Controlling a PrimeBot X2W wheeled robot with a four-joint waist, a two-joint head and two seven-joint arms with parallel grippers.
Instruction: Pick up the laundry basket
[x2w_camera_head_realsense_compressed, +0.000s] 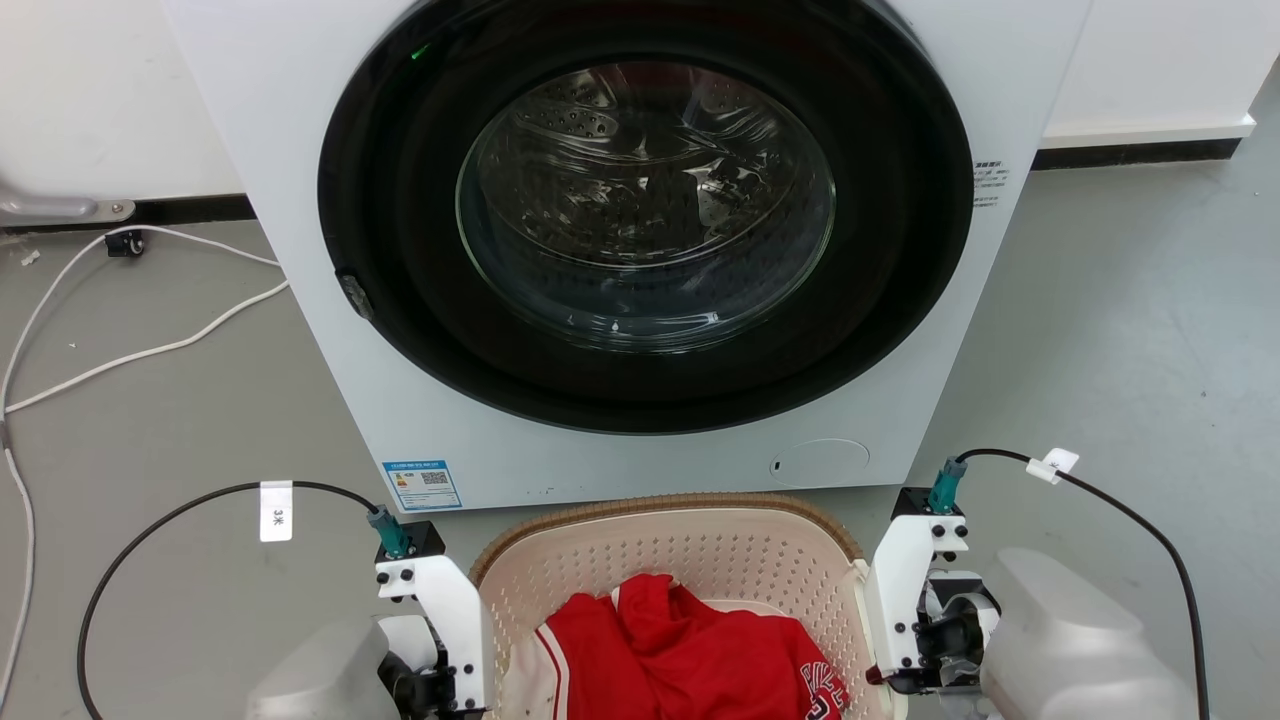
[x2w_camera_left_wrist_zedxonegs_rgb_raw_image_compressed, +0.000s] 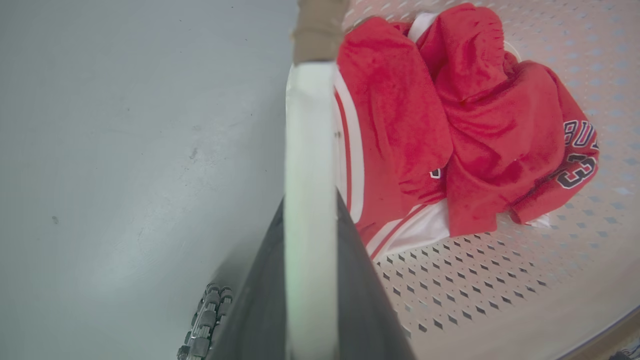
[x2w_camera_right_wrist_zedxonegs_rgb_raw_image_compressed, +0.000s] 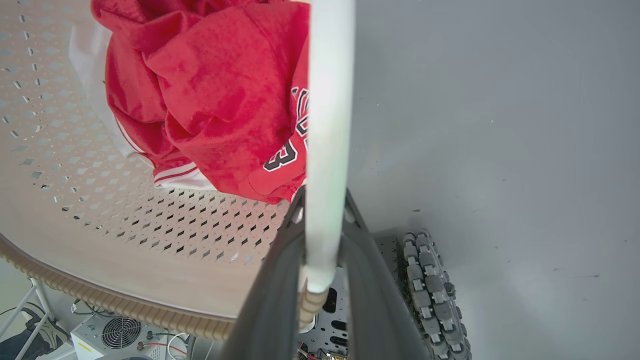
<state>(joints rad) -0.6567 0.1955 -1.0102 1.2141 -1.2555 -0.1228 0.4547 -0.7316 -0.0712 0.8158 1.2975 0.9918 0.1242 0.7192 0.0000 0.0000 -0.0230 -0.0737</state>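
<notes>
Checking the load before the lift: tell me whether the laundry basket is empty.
No: a red jersey lies bunched inside the laundry basket.

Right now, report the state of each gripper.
Left gripper: closed on the laundry basket, clamping its white side handle.
Right gripper: closed on the laundry basket, clamping the other side handle.
</notes>
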